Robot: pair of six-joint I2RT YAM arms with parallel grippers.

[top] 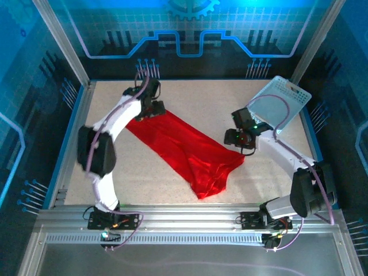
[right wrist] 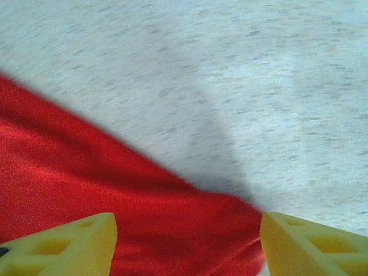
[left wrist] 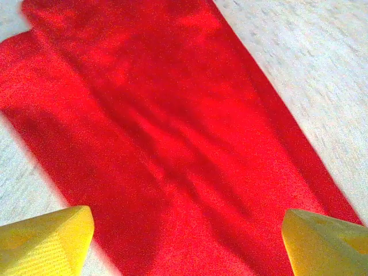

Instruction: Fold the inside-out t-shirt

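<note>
Lying on one speckled table (top: pixel 190 95), one bright red inside-out t-shirt (top: pixel 184 144) stretches as a long narrow band on a slant, from near the far left corner toward the middle of the near edge, where its end is bunched and wrinkled. One light blue plastic mesh basket (top: pixel 282 103) sits tilted at the far right corner, apart from the shirt. Two white arms reach in from the near edge. The left gripper (left wrist: pixel 187 230) hovers over the band's far end, its two yellow fingers spread wide above flat cloth, nothing pinched. The right gripper (right wrist: pixel 187 230) hangs at the band's right edge, two yellow fingers likewise spread over a cloth corner, holding nothing. The step in hand looks like taking hold for the next fold: each gripper should probably come down on an edge, pinch all layers together, then carry one end over the other evenly, so the band does not twist.
</note>
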